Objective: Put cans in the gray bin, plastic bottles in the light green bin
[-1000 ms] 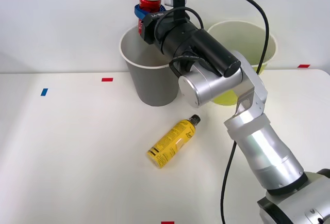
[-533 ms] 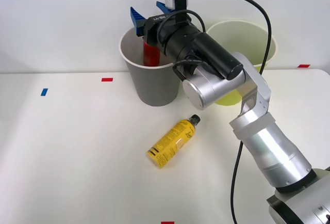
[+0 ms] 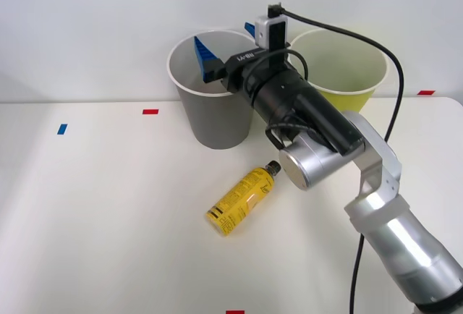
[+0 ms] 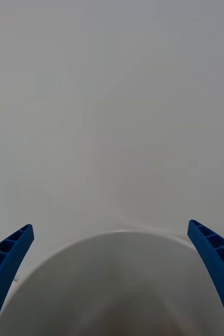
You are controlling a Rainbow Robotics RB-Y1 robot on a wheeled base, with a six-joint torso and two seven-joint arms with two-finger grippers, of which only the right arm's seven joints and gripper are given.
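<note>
My right gripper [image 3: 228, 45] hangs open over the mouth of the gray bin [image 3: 210, 122], with nothing between its blue fingers [image 3: 205, 58]. In the right wrist view the gripper [image 4: 110, 226] is spread wide above the bin's white rim [image 4: 112, 232] and pale inside. The can is hidden from view. The yellow plastic bottle [image 3: 241, 200] lies on its side on the table, in front of the gray bin, black cap toward the arm. The light green bin [image 3: 362, 95] stands to the right of the gray one, partly behind my arm.
The white table [image 3: 108, 220] carries small tape marks: red ones [image 3: 150, 111] [image 3: 426, 92] [image 3: 235, 312] and a blue one [image 3: 61, 129]. A black cable [image 3: 376, 39] arcs from the wrist over the green bin. A plain wall stands close behind both bins.
A second ago the gripper held the red can above the gray bin. It opened, the can dropped into the bin and out of sight, and the arm shifted right and lower.
</note>
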